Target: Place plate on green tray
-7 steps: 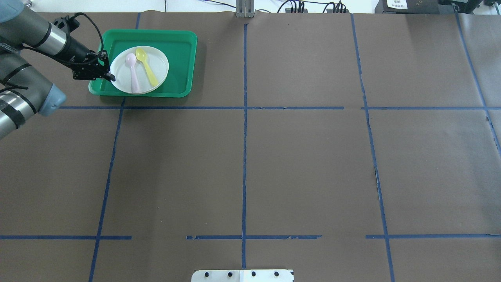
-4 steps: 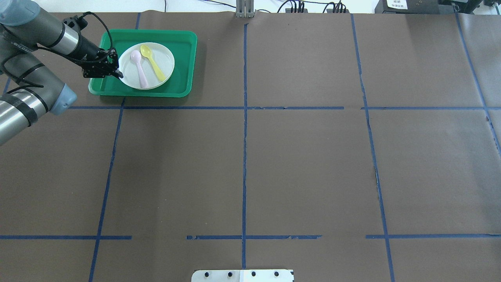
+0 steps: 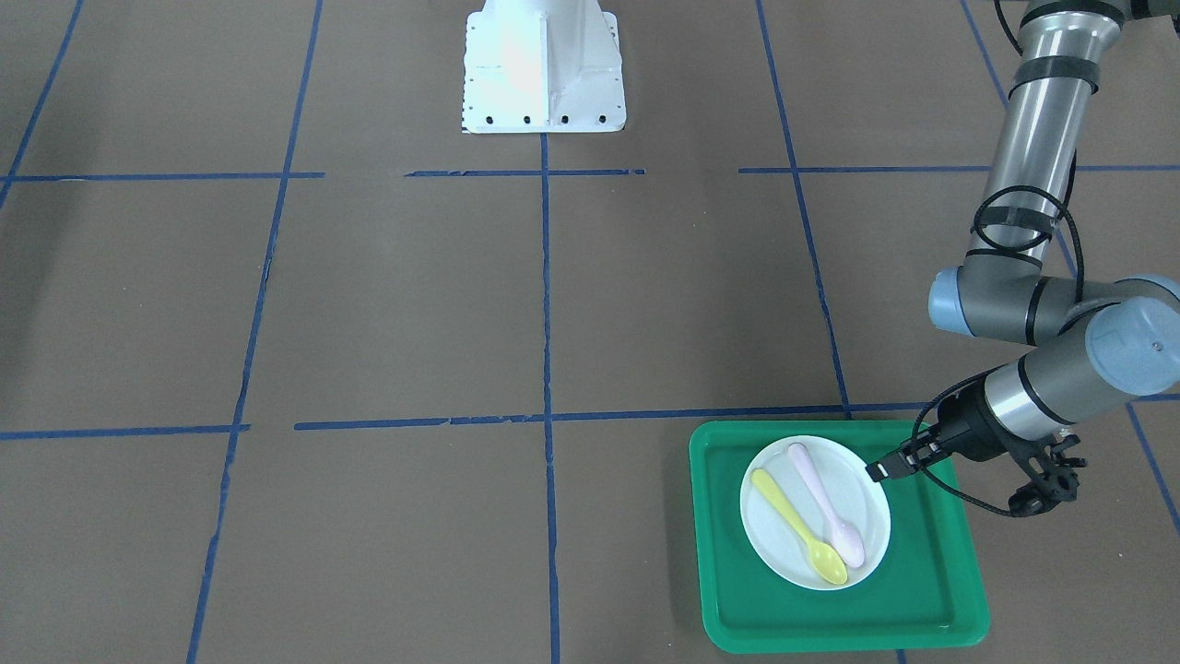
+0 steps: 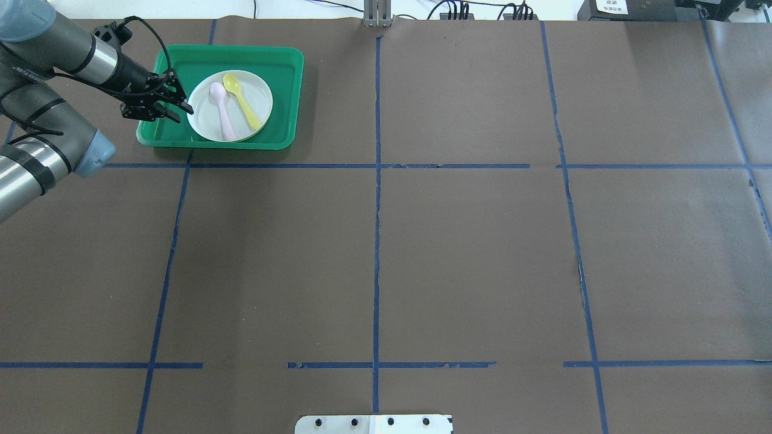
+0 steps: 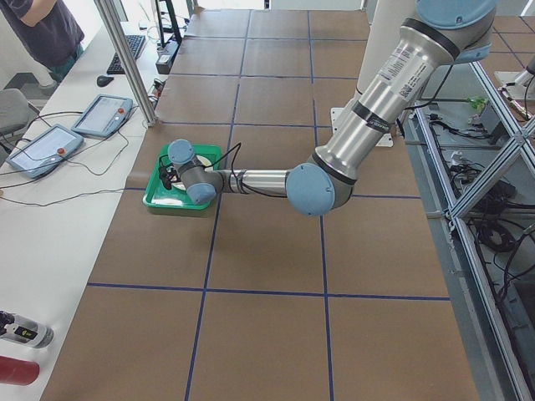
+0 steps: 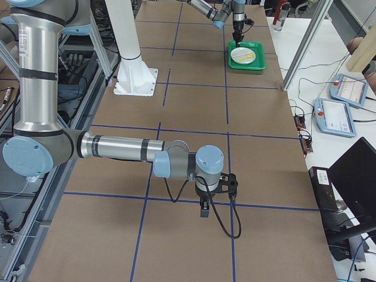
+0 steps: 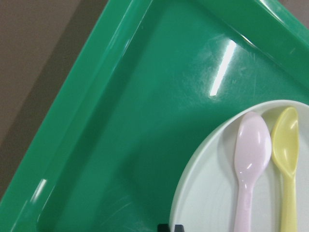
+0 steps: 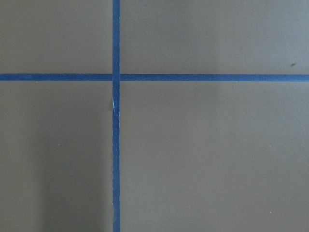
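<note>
The white plate (image 4: 204, 117) lies flat inside the green tray (image 4: 283, 78) at the far left of the table. It carries a pink spoon (image 4: 221, 110) and a yellow spoon (image 4: 242, 103). My left gripper (image 4: 183, 114) is at the plate's left rim, low over the tray, with its fingers spread apart and holding nothing. In the front-facing view the plate (image 3: 772, 539) sits in the tray (image 3: 931, 590) with the left gripper (image 3: 876, 472) at its rim. The left wrist view shows the tray floor (image 7: 145, 121) and the plate (image 7: 212, 193). My right gripper (image 6: 204, 210) hangs over bare table far away; it is empty, but I cannot tell whether it is open or closed.
Brown paper with blue tape lines covers the table (image 4: 458, 253). The robot's white base (image 3: 542, 69) stands at mid table edge. Teach pendants (image 5: 102, 114) lie on the white bench beyond the tray.
The left gripper moved the plate slightly right within the tray, then its fingers spread off the rim. The plate now rests there.
</note>
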`<state>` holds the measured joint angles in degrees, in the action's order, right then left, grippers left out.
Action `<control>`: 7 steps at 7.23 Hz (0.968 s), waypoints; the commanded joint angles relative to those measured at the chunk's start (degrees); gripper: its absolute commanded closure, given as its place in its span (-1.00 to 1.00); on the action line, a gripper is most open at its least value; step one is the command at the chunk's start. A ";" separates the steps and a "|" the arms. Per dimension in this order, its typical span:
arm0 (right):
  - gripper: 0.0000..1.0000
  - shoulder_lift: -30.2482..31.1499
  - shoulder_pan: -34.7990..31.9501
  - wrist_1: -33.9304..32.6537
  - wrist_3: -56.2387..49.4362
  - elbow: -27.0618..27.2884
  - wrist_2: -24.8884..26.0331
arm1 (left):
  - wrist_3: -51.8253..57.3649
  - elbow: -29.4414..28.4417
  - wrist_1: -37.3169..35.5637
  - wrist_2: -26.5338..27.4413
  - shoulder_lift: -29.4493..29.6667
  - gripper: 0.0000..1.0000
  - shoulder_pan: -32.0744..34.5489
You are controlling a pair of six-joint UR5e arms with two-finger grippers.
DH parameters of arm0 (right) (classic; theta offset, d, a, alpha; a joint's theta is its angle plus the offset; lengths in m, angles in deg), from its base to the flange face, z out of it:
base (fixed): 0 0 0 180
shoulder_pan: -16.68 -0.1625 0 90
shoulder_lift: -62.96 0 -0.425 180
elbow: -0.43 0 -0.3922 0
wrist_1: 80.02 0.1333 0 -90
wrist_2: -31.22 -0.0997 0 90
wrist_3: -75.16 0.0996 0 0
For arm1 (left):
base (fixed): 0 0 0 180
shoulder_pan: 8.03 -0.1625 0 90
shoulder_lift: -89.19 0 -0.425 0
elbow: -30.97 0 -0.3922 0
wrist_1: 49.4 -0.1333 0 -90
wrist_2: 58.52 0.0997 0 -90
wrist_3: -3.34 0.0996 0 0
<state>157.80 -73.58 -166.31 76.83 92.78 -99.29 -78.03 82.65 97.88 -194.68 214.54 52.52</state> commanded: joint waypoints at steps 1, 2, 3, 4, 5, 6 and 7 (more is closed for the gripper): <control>-1.00 -0.09 0.00 -0.02 0.00 0.02 0.00 | 0.24 0.44 1.59 -0.07 -0.19 -1.00 0.26; -1.00 -0.09 0.00 0.07 0.00 0.02 0.00 | 0.77 2.88 1.69 -0.33 -1.49 -1.00 1.05; -1.00 0.00 0.00 -0.02 0.00 0.02 0.00 | 4.86 5.95 1.26 -1.98 -3.25 -1.00 3.67; -1.00 0.00 0.00 -0.02 0.00 0.02 0.00 | 9.60 7.98 -1.53 -6.70 -5.00 -1.00 6.30; -1.00 -0.09 0.00 0.07 0.00 0.02 0.09 | 13.82 12.96 -7.13 -7.79 -7.02 -1.00 8.07; -1.00 -0.09 0.00 -0.02 0.00 0.02 0.00 | 20.74 20.23 -13.54 -7.80 -9.83 -1.00 9.74; -1.00 -0.09 0.00 -0.02 0.00 0.02 0.00 | 28.64 25.09 -21.00 -7.72 -11.07 -1.00 11.93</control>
<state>157.72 -73.58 -166.31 76.83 92.80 -99.27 -58.16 101.15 85.21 -202.15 205.59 61.97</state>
